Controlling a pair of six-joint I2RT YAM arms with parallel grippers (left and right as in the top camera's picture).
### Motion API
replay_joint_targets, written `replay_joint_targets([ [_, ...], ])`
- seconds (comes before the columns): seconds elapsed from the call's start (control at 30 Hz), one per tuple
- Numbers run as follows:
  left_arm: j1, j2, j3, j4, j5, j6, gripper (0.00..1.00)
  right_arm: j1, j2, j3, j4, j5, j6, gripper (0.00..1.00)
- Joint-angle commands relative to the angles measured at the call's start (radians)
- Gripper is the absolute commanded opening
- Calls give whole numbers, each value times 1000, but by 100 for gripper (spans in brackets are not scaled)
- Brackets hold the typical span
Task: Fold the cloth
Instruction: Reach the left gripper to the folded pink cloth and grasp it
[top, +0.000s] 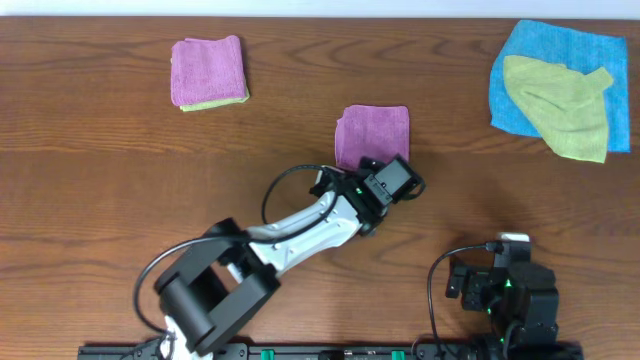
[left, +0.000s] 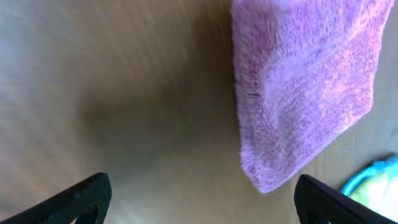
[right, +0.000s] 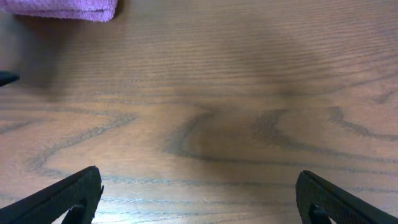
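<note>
Purple over yellow-green: a folded stack (top: 208, 72) sits at the far left of the tabletop (top: 100, 170), well apart from both arms.

At the centre, the cloth (top: 372, 133) lies flat as a compact purple pad with its layers doubled over. From overhead it is near-square, so no marked long axis shows. No white tag is visible.

The left pincer (left: 202, 183) stands just beside the cloth's near edge, on the robot's side. In the left wrist view the cloth lies ahead and to the right, clear of both fingers. The jaws are wide apart, gripping nothing and touching nothing. Its height above the wood is small, though that view is blurred.

At the far right, a blue cloth (top: 520, 60) carries a crumpled yellow-green cloth (top: 565, 105).

The right pincer (right: 199, 177) is down by its base, well apart from the cloth. Its jaws are spread, empty, over bare wood.

Judgement: the left arm is plainly the nearer. The fold appears complete or nearly so. Any further contact would need a forward, rightward reach.
</note>
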Motion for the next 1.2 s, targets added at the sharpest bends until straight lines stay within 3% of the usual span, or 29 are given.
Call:
replay_joint_targets([
  [0.0,4,63,-4,64,-53,-61,95,-5,-8,-4,0,10,-12,99],
  [0.33,21,147,-4,191,-158,-61,95,-5,-8,-4,-1,10,-12,99],
  [1.0,132,295,-4,404,-159,-60,98,-5,-8,-4,0,10,-12,99],
  [1.03,132,301,-4,419,-159,-60,83,-5,-8,-4,0,10,-12,99],
  [1.1,132,306,-4,440,-158,-60,29,-5,-8,-4,0,10,-12,99],
  [1.17,132,306,-4,447,-156,-60,22,-5,-8,-4,0,10,-12,99],
])
